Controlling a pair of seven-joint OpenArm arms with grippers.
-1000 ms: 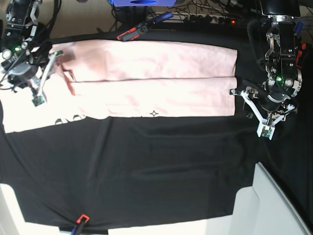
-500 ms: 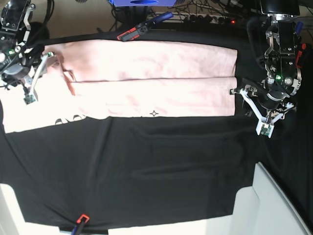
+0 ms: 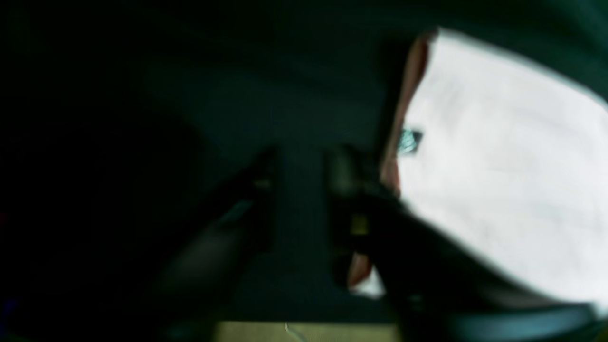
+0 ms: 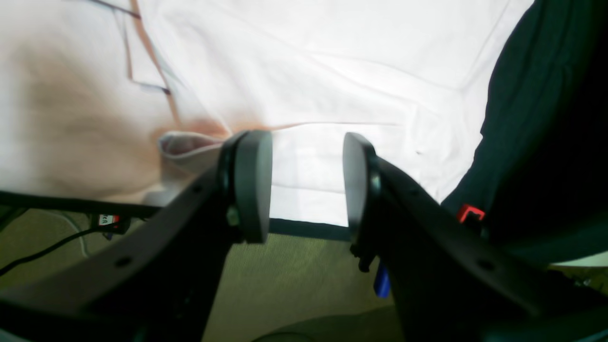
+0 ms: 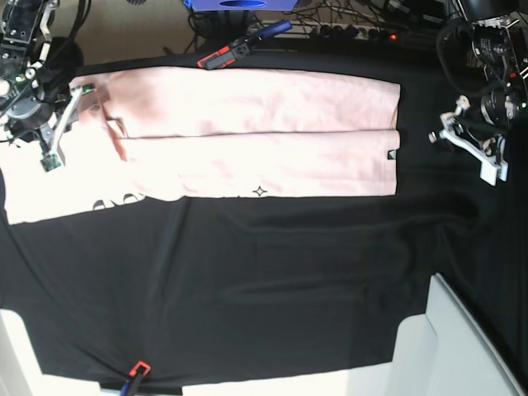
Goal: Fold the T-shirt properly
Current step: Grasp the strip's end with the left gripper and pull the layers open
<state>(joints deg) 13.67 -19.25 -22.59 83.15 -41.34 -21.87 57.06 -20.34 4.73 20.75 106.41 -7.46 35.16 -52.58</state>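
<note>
The pale pink T-shirt (image 5: 256, 132) lies folded lengthwise on the black cloth (image 5: 289, 272), with a strip of black print at its left lower edge. My right gripper (image 5: 81, 92) is at the shirt's far left end. In the right wrist view it (image 4: 304, 185) is open and empty, pads apart just above the shirt fabric (image 4: 332, 71). My left gripper (image 5: 437, 134) is off the shirt's right end. In the blurred left wrist view it (image 3: 301, 185) stands open and empty over black cloth, beside the shirt's edge (image 3: 498, 166).
A red-and-black clamp (image 5: 219, 58) with a blue handle grips the cloth's back edge. Another clamp (image 5: 136, 371) sits at the front edge. A white surface (image 5: 462, 346) lies at the front right. Cables and a power strip (image 5: 363, 33) run behind.
My left arm has pulled back to the right, away from the shirt's right end. My right arm has shifted a little left. The shirt has not moved.
</note>
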